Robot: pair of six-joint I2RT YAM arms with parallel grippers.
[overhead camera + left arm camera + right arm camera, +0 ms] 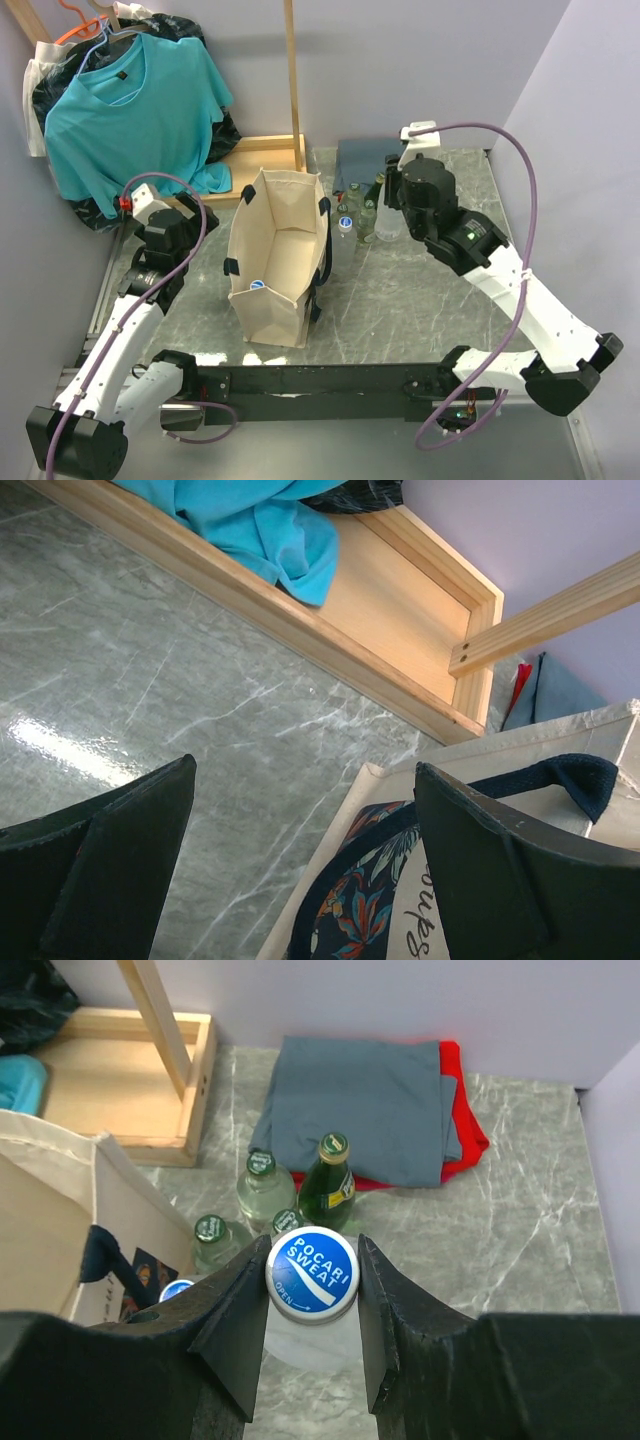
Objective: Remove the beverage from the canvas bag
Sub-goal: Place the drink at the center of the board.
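Your right gripper (312,1260) clamped on Pocari Sweat bottle (312,1278), outside canvas bag (262,300), your left gripper (305,780) jaws apart beside it

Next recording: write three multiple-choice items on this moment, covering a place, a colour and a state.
1. The clear, blue-capped plastic bottle in the right end effector is: A outside the beige canvas tote, on its right; B inside it; C on the floor.
2. The hanging T-shirt is: A red; B grey; C teal.
3. The left end effector is: A shut on a strap; B open, empty; C holding a bottle.
A, the top view shows it beside the tote; C, teal fabric; B, fingers apart, nothing between.
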